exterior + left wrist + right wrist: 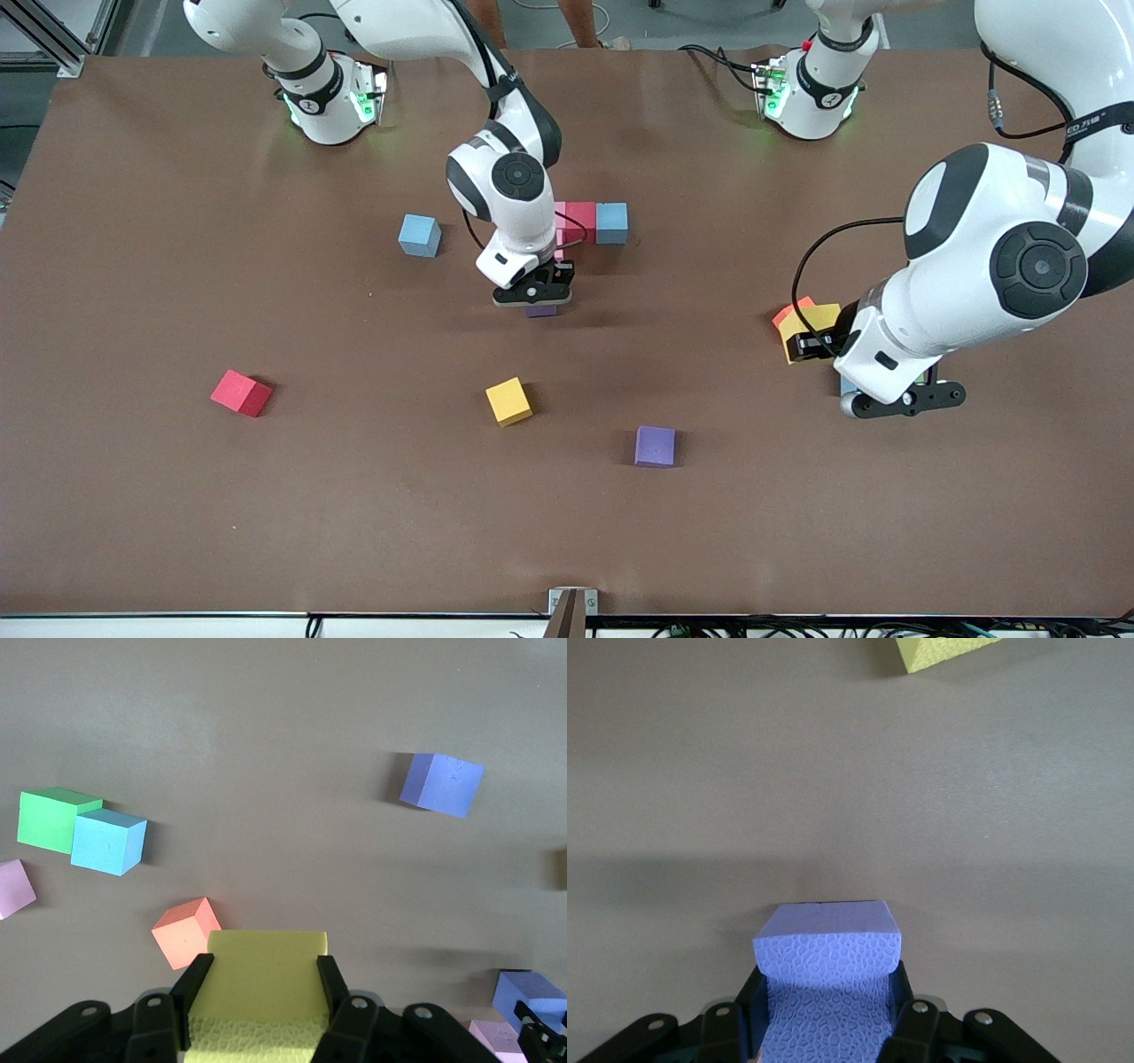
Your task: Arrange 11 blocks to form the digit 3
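Matte purple cube [829, 979] in right gripper [824, 1005], yellow cube [261, 988]

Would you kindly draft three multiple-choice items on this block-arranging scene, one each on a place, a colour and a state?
1. Where does the loose red block lie?
A. toward the right arm's end of the table
B. on the started row
C. in a gripper

2. What colour is the block held by the left gripper?
A. green
B. yellow
C. red

3. How does the right gripper stand?
A. open over bare table
B. shut on a purple block
C. shut on nothing

Answers:
1 A: it sits alone on that end in the front view.
2 B: the yellow block fills the fingers in the left wrist view.
3 B: the purple block sits clamped in the right wrist view.
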### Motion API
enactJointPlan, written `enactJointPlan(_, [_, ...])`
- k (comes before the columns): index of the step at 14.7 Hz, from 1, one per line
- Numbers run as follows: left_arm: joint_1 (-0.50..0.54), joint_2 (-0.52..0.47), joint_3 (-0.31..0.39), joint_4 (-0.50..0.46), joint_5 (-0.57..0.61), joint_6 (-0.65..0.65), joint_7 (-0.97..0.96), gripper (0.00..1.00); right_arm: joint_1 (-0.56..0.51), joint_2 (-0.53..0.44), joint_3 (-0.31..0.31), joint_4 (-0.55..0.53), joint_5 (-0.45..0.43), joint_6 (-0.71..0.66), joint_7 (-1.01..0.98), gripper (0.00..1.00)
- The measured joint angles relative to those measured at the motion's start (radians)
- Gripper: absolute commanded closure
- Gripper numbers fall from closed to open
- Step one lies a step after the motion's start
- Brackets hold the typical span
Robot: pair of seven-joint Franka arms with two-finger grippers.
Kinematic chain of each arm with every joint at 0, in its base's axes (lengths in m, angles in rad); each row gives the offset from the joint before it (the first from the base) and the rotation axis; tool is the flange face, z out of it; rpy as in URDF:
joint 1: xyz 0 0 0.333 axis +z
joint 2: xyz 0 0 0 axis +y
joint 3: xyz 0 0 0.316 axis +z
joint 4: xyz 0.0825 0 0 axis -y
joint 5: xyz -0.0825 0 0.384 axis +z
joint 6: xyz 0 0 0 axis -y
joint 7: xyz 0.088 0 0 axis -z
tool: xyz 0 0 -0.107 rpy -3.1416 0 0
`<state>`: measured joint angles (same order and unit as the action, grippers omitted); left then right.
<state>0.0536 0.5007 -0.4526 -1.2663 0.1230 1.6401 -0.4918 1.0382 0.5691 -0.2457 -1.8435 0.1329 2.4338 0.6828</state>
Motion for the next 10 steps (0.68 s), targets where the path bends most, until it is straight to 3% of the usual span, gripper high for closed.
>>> enactJointPlan(10, [0.002,0.000,0.001,0.000,0.000,0.000,0.000,0.86,0.011,0.010,0.011,0.007,0.007,-0.009,0.040,1.00])
